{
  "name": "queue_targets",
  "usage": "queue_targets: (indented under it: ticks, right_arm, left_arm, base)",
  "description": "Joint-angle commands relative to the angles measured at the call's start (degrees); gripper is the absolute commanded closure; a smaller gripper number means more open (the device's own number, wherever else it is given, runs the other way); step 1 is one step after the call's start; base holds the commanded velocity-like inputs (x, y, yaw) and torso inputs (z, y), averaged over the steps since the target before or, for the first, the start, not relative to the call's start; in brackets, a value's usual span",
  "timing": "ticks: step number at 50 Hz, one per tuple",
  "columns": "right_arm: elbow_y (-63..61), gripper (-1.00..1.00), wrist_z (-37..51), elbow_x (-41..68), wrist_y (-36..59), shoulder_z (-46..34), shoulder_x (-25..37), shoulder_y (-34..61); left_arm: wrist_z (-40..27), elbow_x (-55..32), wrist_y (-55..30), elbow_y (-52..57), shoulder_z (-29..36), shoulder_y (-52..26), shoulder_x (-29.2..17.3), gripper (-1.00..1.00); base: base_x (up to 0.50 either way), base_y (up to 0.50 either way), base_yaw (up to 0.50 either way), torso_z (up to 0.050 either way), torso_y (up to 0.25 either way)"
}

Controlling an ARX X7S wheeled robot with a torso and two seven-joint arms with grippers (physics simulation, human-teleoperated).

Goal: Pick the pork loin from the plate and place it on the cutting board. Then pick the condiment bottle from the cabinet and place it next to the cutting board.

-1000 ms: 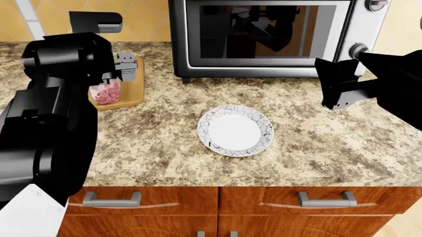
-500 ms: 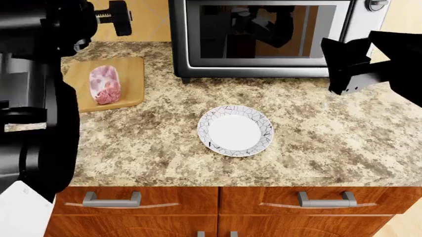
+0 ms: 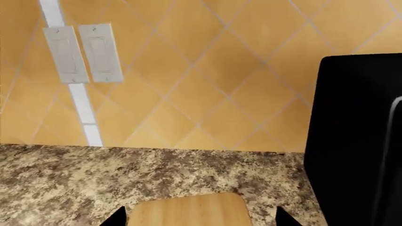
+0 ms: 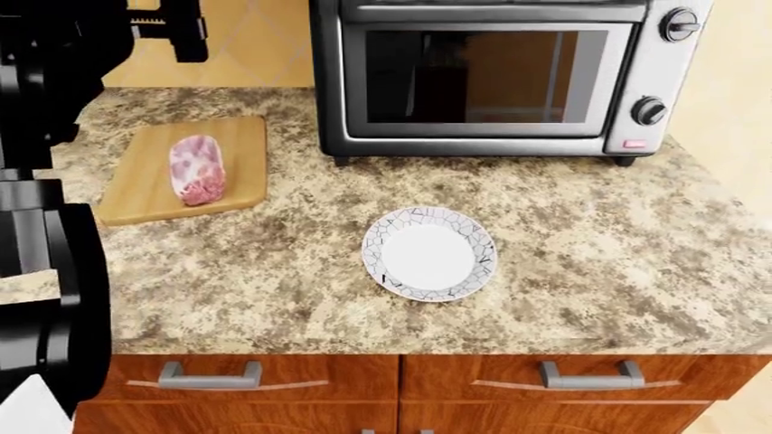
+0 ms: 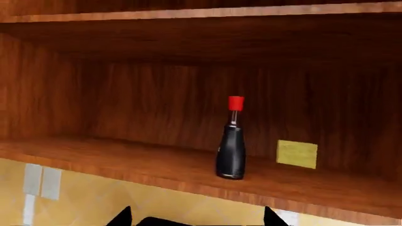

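The pork loin lies on the cutting board at the counter's left, free of any gripper. At the counter's middle the plate sits bare. My left arm fills the head view's left edge. In the left wrist view my left gripper is open above the cutting board, its tips wide apart with nothing between them. The condiment bottle stands upright on the cabinet shelf. My right gripper is open below and short of it, and does not show in the head view.
A toaster oven stands behind the plate, and its dark side is close to the board. Wall switches sit on the tiled backsplash. A small yellow block rests on the shelf beside the bottle. Drawers run under the counter.
My left arm lifted off the board and back, leaving the pork loin lying there. My right arm rose out of the head view. The head view itself shifted a little.
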Motion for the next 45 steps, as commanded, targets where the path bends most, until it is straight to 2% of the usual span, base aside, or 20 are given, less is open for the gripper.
queue_targets:
  ticks: [1,2,7,18,20,24,28,36,45]
  right_arm:
    - [24.7,-1.00,-35.9,-67.3,-9.9,16.5,-21.1,13.7]
    - [25.6,-1.00,-35.2,-70.8,-10.7,17.2,-21.4,13.7]
    - [30.3,-1.00,-30.8,-68.2,-14.2,17.5,-21.7,13.7]
    - [38.0,-1.00,-20.6,-60.3,-18.8,18.2,-21.6,13.7]
    - [38.0,-1.00,-20.6,-60.3,-18.8,18.2,-21.6,13.7]
    - [38.0,-1.00,-20.6,-60.3,-18.8,18.2,-21.6,13.7]
    - [38.0,-1.00,-20.6,-60.3,-18.8,18.2,-21.6,13.7]
    - [38.0,-1.00,-20.6,-60.3,-18.8,18.2,-21.6,13.7]
    - [38.0,-1.00,-20.6,-60.3,-18.8,18.2,-21.6,13.7]
  left_arm:
    - [3.4,0.4,4.1,-1.0,3.3,0.5,-2.0,-1.00]
    - [3.7,0.6,5.2,-1.6,3.8,0.4,-2.2,-1.00]
    - [5.0,1.1,8.7,-5.6,5.7,-0.5,-2.3,-1.00]
    - [15.5,2.8,19.5,-22.8,13.9,-8.7,-2.4,-1.00]
    - [17.3,3.3,23.6,-28.0,15.2,-10.9,-2.0,-1.00]
    - [18.3,4.4,35.1,-45.2,17.0,-17.2,0.0,-1.00]
    - [19.9,4.9,36.3,-45.6,18.4,-17.1,-0.2,-1.00]
    - [24.4,6.3,38.2,-45.6,23.9,-15.9,-0.8,-1.00]
    - [24.4,4.6,38.3,-45.6,27.3,-14.3,-2.7,-1.00]
  base:
    - [0.00,0.00,0.00,0.049,0.145]
    - [0.00,0.00,0.00,0.050,0.146]
    - [0.00,0.00,0.00,0.049,0.146]
    - [0.00,0.00,0.00,0.049,0.146]
    - [0.00,0.00,0.00,0.049,0.146]
    - [0.00,0.00,0.00,0.050,0.146]
    - [0.00,0.00,0.00,0.050,0.146]
    - [0.00,0.00,0.00,0.000,0.000]
    - [0.00,0.00,0.00,0.000,0.000]
